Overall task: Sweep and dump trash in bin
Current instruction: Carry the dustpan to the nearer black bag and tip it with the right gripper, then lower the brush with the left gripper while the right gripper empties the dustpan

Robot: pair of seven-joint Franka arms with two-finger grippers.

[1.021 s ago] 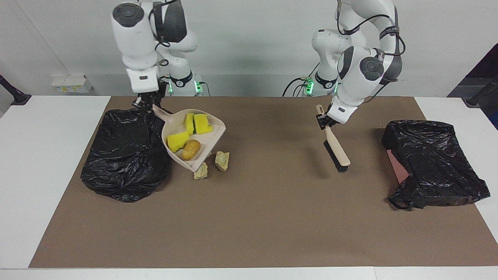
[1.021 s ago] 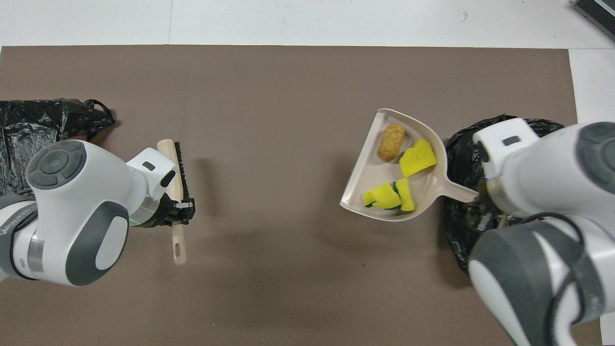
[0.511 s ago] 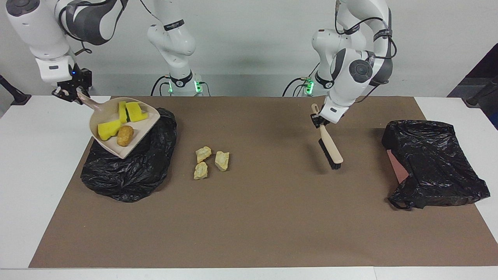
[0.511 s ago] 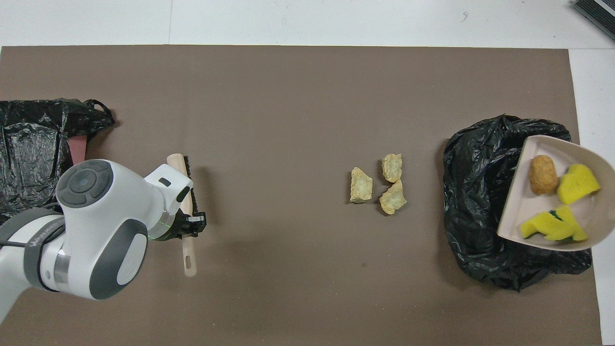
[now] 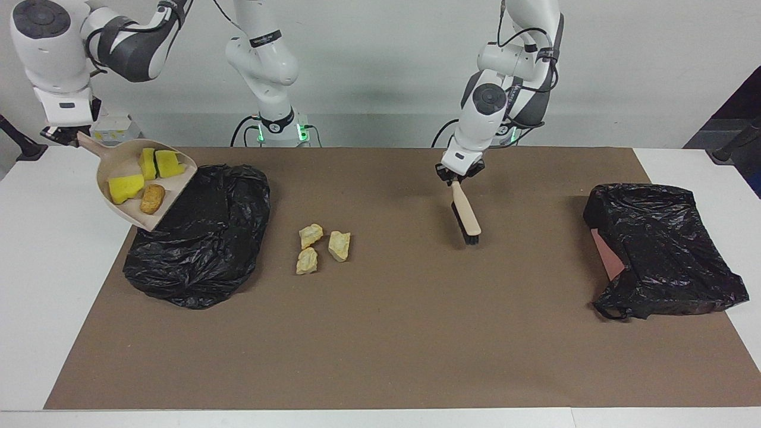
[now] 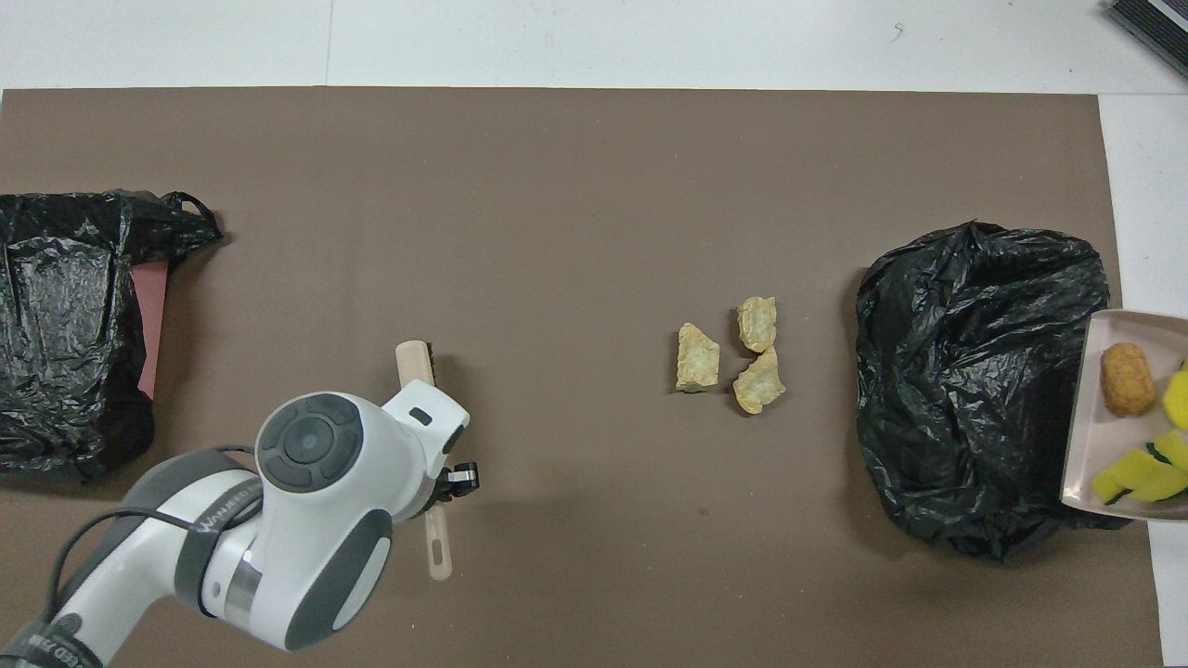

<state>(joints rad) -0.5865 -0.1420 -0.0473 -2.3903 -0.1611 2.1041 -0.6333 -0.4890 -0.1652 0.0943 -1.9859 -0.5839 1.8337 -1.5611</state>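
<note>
1. As we read the facing view from its left edge, the right gripper comes first, closed on the handle of one beige dustpan, which it holds tilted in the air over the edge of a black bin bag at the right arm's end of the table.
2. We count four scraps in the pan: three bright yellow sponge bits with dark green backing, and one brown oval lump with a rough crust.
3. Next we count three pale rock-like chunks, yellow-beige and crumbly, lying in a tight cluster on the brown mat, beside the bag, toward the middle of the table.
4. Further along, the left gripper is clamped on the handle of one beige hand brush with black bristles, hanging slantwise over the mat.
5. At the left arm's end we see a second black bag, crumpled, with a reddish patch showing at its edge.
6. That makes two arms, two bags, one pan, one brush and seven scraps.
7. From overhead, the pan is cut off at the frame edge and its gripper is out of sight; only the facing view shows that grip. Overhead, the left arm hides most of the brush.
</note>
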